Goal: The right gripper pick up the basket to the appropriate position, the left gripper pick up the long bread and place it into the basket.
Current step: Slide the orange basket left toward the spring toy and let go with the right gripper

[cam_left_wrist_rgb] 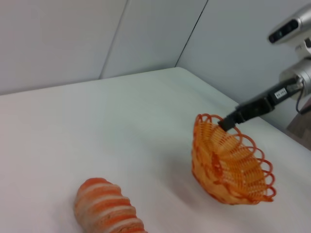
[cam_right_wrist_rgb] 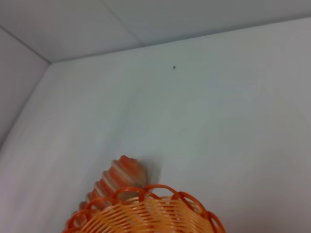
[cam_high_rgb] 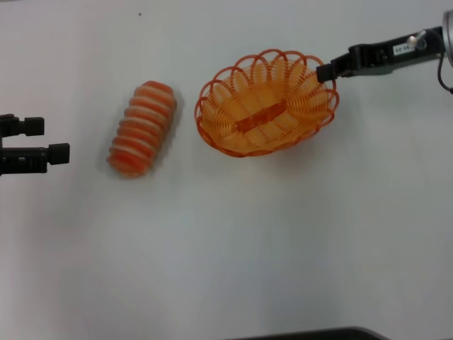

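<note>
Basket [cam_high_rgb: 267, 103] — just above tabletop [cam_high_rgb: 283, 241], rim pinched by right end effector [cam_high_rgb: 327, 71]; positioning step underway
Long bread [cam_high_rgb: 142, 127] — beside basket, untouched
Left end effector [cam_high_rgb: 53, 140] — fingers apart, nearby; must reach the loaf next

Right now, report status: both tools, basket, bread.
Right tool shut on basket rim, basket tilted. Left tool open, short of long bread. Bread on table, outside basket. Nothing between.
</note>
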Robot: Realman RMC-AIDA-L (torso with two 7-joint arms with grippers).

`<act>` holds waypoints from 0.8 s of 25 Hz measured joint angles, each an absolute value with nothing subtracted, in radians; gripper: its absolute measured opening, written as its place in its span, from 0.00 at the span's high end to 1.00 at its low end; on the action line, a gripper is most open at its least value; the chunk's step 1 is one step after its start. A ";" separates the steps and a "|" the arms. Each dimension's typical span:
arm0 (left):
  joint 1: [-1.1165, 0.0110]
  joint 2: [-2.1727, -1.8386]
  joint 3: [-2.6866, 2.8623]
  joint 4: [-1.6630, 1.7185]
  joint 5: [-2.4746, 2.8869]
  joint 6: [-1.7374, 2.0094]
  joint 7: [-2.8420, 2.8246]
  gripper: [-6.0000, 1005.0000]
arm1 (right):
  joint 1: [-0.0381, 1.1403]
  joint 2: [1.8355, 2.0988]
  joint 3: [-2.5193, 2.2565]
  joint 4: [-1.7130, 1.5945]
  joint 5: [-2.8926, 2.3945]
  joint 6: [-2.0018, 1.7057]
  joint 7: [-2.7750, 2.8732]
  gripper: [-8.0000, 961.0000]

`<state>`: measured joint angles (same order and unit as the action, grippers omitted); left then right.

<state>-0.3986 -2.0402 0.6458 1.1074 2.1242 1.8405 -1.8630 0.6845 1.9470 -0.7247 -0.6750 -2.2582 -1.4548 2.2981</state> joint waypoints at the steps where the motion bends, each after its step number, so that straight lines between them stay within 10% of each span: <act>1: -0.401 -2.040 0.646 1.107 2.124 1.839 -1.863 0.12 | 0.671 1.943 -0.716 -0.660 -2.243 -1.453 2.296 0.94; 20: -0.446 -2.036 0.651 1.102 2.125 1.809 -1.862 0.12 | 0.563 2.057 -0.567 -0.614 -2.222 -1.254 2.242 0.94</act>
<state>-0.4455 -2.0357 0.6511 1.1025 2.1246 1.8086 -1.8622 0.5632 2.0572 -0.5671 -0.6141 -2.2220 -1.2540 2.2422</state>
